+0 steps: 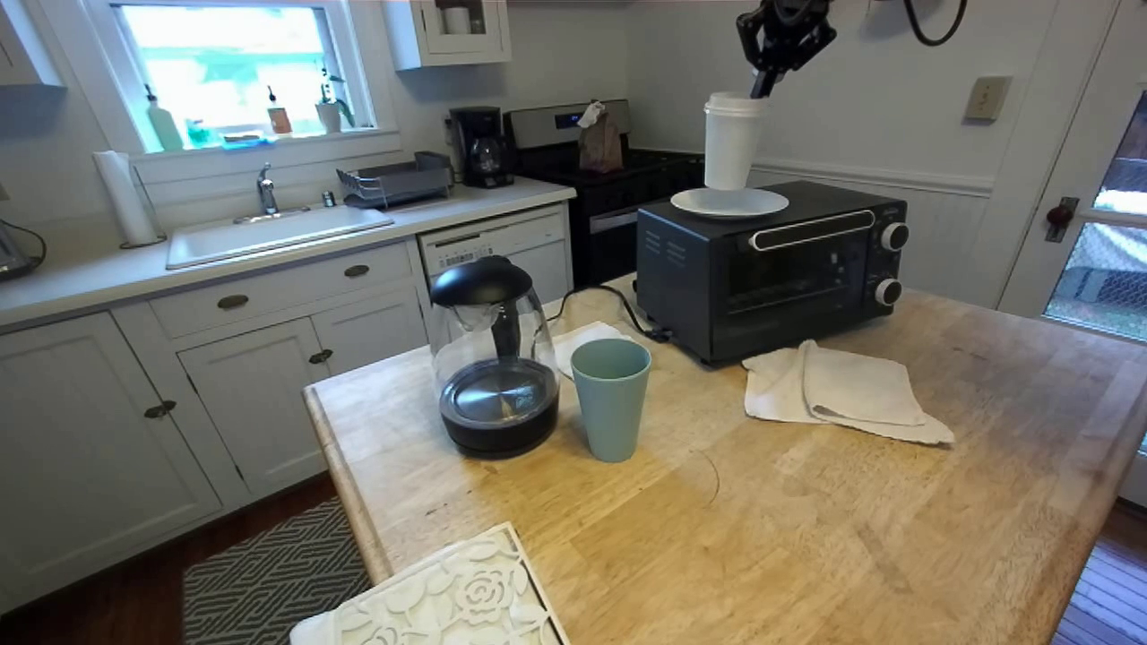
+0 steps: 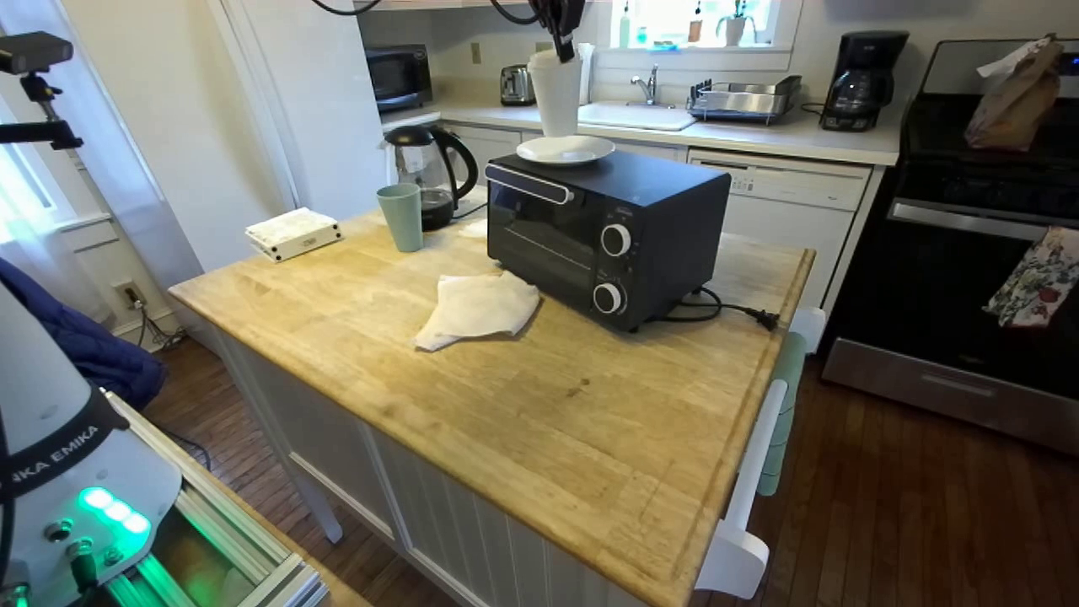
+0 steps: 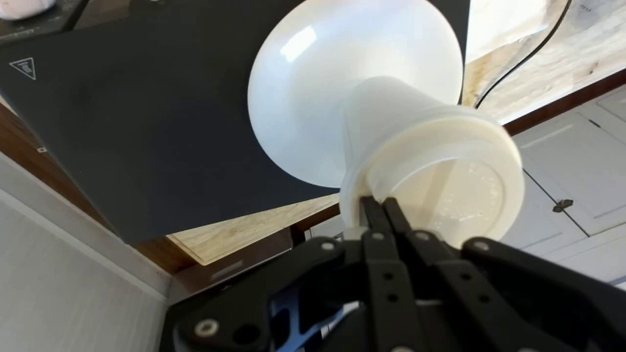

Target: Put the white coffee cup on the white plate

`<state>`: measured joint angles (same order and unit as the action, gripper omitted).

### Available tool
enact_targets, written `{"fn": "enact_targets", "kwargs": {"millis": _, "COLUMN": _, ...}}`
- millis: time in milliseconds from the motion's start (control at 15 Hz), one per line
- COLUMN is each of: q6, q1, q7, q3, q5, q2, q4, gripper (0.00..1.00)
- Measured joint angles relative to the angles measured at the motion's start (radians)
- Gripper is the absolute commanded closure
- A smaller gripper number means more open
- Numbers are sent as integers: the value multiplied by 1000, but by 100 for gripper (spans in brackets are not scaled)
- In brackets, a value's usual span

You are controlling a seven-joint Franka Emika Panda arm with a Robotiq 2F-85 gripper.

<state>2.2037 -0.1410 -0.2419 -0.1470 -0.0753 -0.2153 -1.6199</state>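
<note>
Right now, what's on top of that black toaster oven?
A white plate; the gripper holds the white cup, apparently just above it. The oven top beneath the plate is covered and can't be seen.

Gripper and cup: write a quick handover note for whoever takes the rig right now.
Gripper: closed on the white coffee cup at its lidded rim.
Cup: roughly upright, base over the white plate; whether it touches is unclear.
Plate: on top of the black toaster oven.
Done: cup gripped and over the plate.
Left: probably lower it if needed, then release and back away.
</note>
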Motion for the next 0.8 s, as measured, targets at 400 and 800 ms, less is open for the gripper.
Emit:
{"fn": "enact_targets", "kwargs": {"millis": 400, "q6": -1, "q1": 8, "q7": -5, "q3": -8, "q5": 33, "q2": -17, "q4": 0, "gripper": 99}}
{"fn": "enact_targets", "kwargs": {"millis": 800, "q6": -2, "q1": 8, "q7": -5, "q3": -11, "q5": 38, "q2": -36, "q4": 1, "gripper": 72}}
